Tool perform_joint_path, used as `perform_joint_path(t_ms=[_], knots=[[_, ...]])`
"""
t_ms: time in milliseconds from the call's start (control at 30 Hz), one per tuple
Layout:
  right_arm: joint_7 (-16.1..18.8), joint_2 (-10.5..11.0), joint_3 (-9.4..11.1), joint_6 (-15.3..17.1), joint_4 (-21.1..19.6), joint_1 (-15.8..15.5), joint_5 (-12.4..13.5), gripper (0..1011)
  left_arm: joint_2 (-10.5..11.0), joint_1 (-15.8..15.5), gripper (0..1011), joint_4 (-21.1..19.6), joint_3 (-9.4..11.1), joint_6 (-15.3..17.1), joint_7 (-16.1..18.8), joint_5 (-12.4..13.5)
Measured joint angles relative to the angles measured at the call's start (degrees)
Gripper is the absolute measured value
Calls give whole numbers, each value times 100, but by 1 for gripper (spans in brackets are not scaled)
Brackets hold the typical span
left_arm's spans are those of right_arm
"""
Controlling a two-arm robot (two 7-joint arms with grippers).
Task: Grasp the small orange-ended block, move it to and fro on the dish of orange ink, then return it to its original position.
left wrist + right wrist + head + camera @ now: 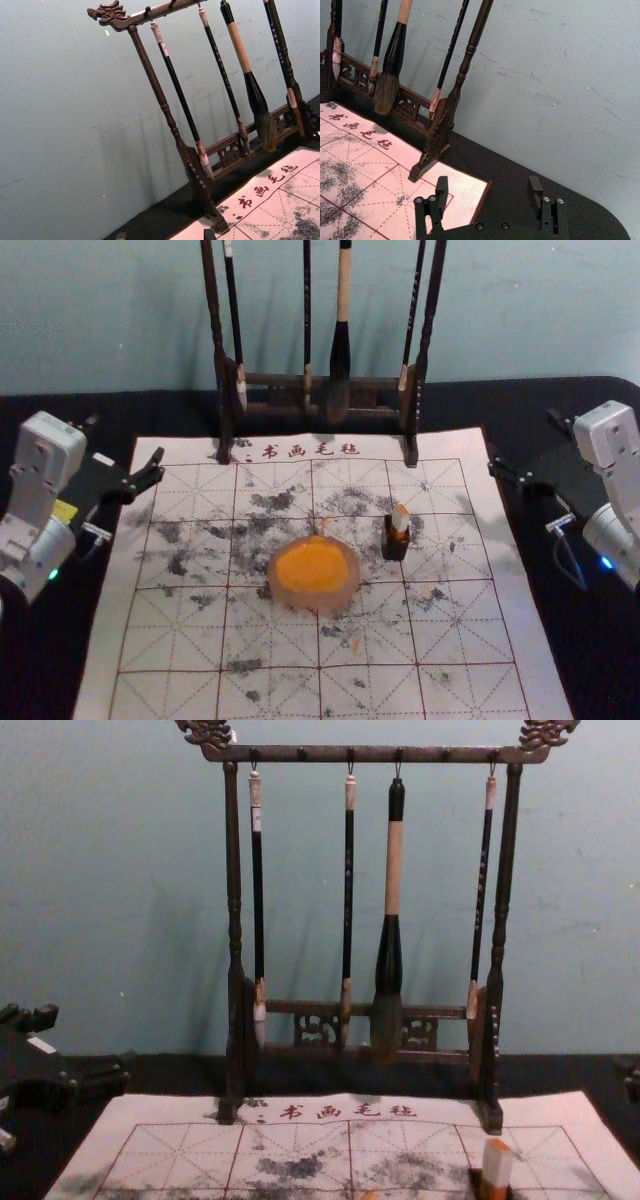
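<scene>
The left gripper (127, 437) is to the left of the dish (276, 585) and farther back than it, above the mat's (105, 640) left edge. Its jaws are wide, and the left wrist view catches the two tips well apart. The right gripper (521, 438) is well to the right of the dish and also farther back, beside the mat's right edge. Its jaws are wide too, with nothing between them in the right wrist view.

The small orange-ended block (400, 518) stands upright just to the right of the dish, apart from it. Its top is pale with an orange patch, and its lower part seems to sit in a small dark holder (394, 546), though the join is hard to make out.

The dish is round with a pale rim, and orange ink (312, 567) covers its middle. Under it lies the white mat, ruled with red lines, blotched with black ink around the dish and marked with a few orange smears near it. The mat lies on a dark surface (560, 660).

Behind the dish, a dark wooden stand (505, 870) straddles the mat's far edge. Four brushes hang from it, the thickest brush (394, 870) with a pale band on its handle. A row of red writing (310, 451) runs between the stand's feet, and a pale blue-green wall (520, 310) rises beyond.
</scene>
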Motion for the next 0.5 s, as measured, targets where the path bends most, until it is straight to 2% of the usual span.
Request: perform_joint_path(t_ms=[500], knots=[[0, 0, 0, 0, 0, 0, 0, 1003, 0, 0, 1001, 0, 0, 0, 0, 0]])
